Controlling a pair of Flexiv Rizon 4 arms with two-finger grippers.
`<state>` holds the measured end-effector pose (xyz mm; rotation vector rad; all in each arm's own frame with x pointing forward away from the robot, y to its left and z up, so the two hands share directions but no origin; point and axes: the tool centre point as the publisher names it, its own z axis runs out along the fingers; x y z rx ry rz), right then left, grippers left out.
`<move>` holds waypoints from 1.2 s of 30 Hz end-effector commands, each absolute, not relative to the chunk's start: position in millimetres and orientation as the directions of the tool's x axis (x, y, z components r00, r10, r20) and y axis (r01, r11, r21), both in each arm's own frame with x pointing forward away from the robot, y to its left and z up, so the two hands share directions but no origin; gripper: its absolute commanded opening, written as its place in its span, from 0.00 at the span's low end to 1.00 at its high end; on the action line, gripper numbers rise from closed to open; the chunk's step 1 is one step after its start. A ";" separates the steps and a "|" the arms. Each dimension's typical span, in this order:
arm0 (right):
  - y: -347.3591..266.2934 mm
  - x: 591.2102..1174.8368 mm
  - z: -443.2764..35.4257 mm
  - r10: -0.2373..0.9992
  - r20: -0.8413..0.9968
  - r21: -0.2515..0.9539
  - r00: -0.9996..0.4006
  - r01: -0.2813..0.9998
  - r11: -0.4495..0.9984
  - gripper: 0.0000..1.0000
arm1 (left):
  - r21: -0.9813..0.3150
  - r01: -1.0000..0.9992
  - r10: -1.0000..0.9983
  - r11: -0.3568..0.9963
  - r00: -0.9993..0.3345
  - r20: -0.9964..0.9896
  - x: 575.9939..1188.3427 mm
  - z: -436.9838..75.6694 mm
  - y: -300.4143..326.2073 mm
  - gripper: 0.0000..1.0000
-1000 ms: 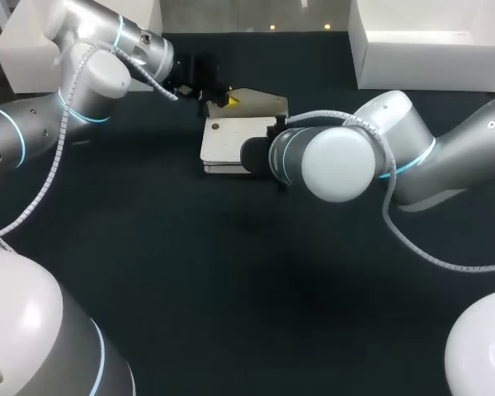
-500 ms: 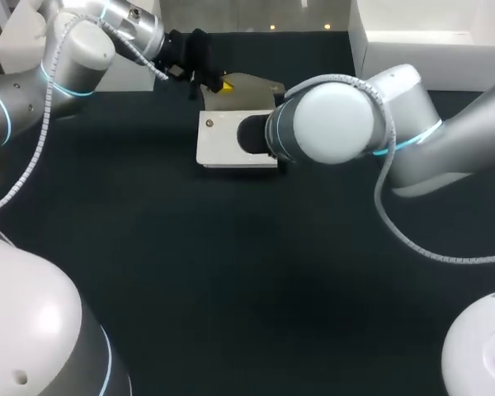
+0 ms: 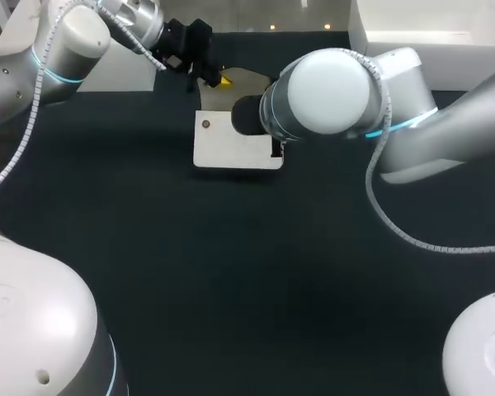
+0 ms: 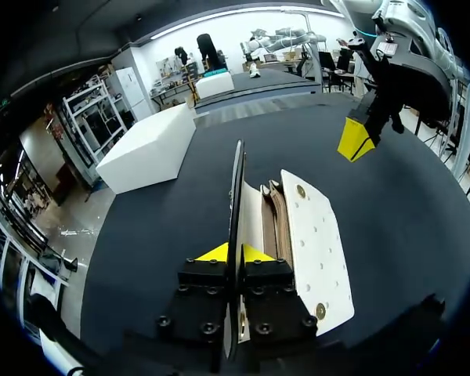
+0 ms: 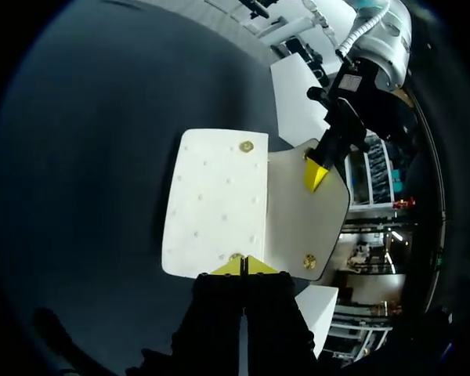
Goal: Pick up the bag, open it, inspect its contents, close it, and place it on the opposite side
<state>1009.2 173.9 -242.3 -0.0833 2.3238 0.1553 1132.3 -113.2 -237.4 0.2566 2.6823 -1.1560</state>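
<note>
So the dark table (image 3: 231,272) takes up basically everything, with a white box (image 3: 429,49) parked at its far right corner. The left arm (image 3: 58,49) comes in along the far left, and the right arm (image 3: 338,91) reaches across the far middle. Its big elbow covers part of the action from above.

The bag (image 3: 231,147) is a cream-white one held up over the far middle of the table, front panel facing up. Its flap (image 3: 252,82) is swung open and raised on the far side.

The left gripper (image 4: 235,253) has its fingers squeezed close together on the flap. In its own wrist view you see the flap edge-on, pinched right between the yellow tips.

The right gripper (image 5: 243,266) has its tips pressed together at the bag's edge, on the end opposite the left one. From the left wrist view it looks just off the bag rather than gripping it, but I honestly can't be sure from these angles.

Smallest bit is a little brass snap (image 3: 205,124) near the corner of the front panel.
</note>
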 end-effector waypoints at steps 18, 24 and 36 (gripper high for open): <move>185.6 1038.3 -245.3 -0.027 -0.774 0.054 -0.633 -0.107 0.993 0.00 | -0.730 0.129 0.000 0.671 -0.985 -0.174 1107.3 -213.9 -93.9 0.00; 185.7 1052.0 -240.7 -0.019 -0.784 0.053 -0.621 -0.097 0.994 0.00 | -0.716 0.123 0.007 0.687 -0.987 -0.162 1099.3 -214.2 -95.6 0.00; 187.5 1070.9 -252.5 -0.024 -0.766 0.050 -0.643 -0.097 0.994 0.00 | -0.725 0.102 0.003 0.682 -0.990 -0.138 1096.2 -218.9 -95.5 0.00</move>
